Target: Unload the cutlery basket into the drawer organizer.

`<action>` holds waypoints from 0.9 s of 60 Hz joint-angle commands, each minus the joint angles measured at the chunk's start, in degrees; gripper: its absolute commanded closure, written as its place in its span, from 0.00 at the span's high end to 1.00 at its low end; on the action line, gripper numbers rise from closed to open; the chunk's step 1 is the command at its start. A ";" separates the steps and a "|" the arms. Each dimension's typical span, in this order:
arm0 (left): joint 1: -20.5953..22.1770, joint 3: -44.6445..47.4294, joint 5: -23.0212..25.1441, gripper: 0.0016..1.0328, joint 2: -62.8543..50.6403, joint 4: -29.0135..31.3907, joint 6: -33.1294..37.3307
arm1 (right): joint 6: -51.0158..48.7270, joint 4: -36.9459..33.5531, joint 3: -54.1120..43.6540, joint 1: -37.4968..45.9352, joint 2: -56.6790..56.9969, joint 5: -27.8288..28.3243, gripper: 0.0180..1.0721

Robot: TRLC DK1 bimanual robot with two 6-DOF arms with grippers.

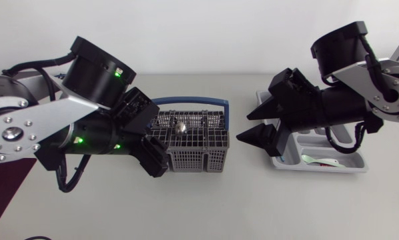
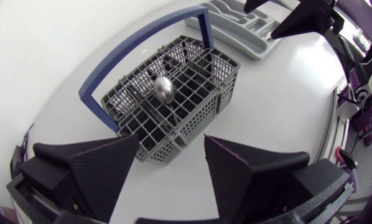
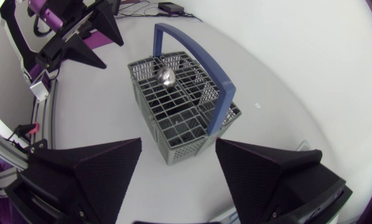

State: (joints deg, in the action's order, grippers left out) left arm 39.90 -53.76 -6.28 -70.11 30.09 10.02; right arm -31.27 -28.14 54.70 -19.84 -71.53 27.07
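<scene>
Left gripper (image 2: 171, 146) and right gripper (image 1: 245, 127) gape empty; the right should probably reach for the basket's (image 1: 194, 160) upright spoon (image 1: 181, 126).

The left tool (image 2: 172, 142) and right tool (image 3: 178, 144) point toward each other, both spread wide, apparently hovering.

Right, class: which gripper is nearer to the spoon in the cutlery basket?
Left. The left gripper sits open at the edge of the cutlery basket, the spoon just ahead of it. The right gripper, open too, stands apart from the basket, by the drawer organizer.
</scene>
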 commanded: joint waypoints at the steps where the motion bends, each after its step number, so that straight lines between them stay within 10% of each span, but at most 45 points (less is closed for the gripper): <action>1: -1.23 2.52 1.54 0.90 0.94 -1.79 2.28 | 5.43 -0.34 2.26 -0.91 -2.92 1.58 0.81; 54: -11.07 2.78 22.72 0.89 -5.30 -7.94 8.61 | 30.56 19.44 4.89 -12.77 -17.95 1.76 0.78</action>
State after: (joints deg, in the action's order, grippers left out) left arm 29.45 -51.35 15.64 -74.43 23.22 16.99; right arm -3.20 -10.11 58.89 -31.94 -87.50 28.75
